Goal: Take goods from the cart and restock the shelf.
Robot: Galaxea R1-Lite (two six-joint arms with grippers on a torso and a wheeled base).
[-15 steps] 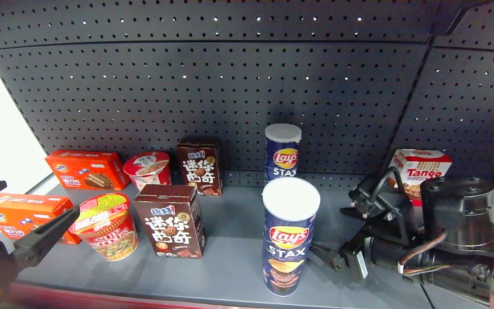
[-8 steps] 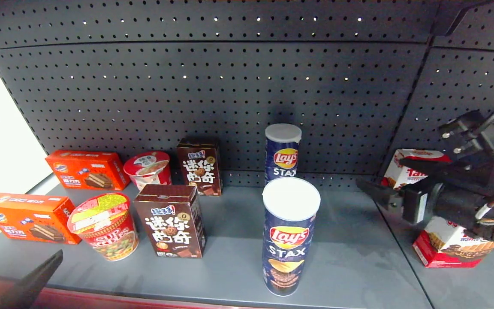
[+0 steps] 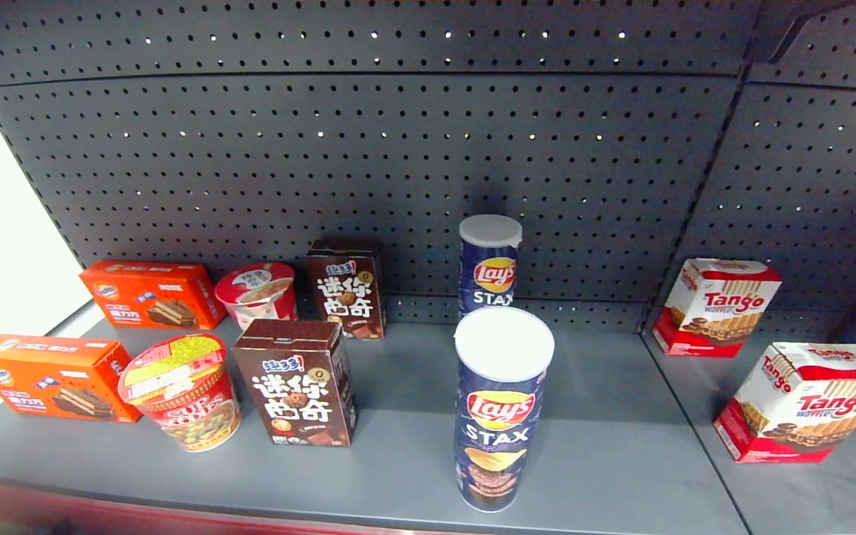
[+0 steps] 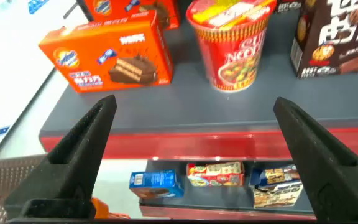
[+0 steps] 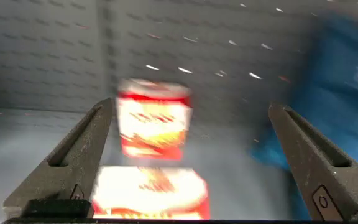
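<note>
The left pincer [image 4: 194, 104] hung apart and empty before the shelf's [image 3: 621, 461] near left edge. The right pincer [image 5: 190, 107], also apart, faced the two wafer boxes [image 3: 807, 401] standing at the right. Going to the cart for more, the arms should probably swing wide of the tall near can [image 3: 501, 409].

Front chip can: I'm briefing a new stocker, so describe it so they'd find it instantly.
On the grey shelf, look right of the brown boxes for two upright dark blue tubes with white lids. The front chip can is nearer the shelf's front edge than the rear can.
</note>
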